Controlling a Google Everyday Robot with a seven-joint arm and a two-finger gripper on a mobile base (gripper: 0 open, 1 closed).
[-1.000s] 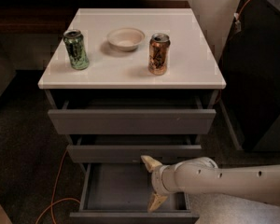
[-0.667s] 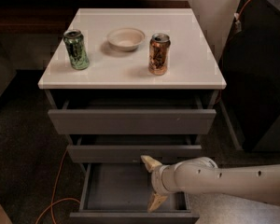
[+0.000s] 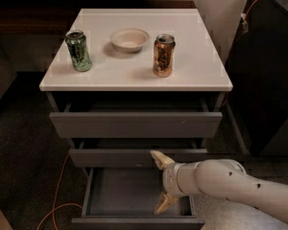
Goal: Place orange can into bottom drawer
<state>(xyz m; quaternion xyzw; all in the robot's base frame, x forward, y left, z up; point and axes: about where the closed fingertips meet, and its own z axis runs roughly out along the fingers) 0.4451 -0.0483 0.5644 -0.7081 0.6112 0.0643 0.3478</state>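
Two cans (image 3: 78, 50) (image 3: 163, 55), bowl (image 3: 129, 39), three drawers (image 3: 135, 124) (image 3: 110, 157) (image 3: 129, 191), gripper (image 3: 155, 181) over lowest.

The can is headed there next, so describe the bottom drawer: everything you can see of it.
The bottom drawer is the lowest of three, dark grey, with a flat handleless front. It stands pulled out, showing a dark grey floor and side walls; nothing lies on the visible part. The gripper, fingers spread open, hangs over its right side; whether it touches the drawer cannot be told.

Room was dim; white tabletop (image 3: 197, 66) brightest, lit from above; gripper (image 3: 155, 181), fingers spread, hung pale over the shadowed bottom drawer (image 3: 125, 191).
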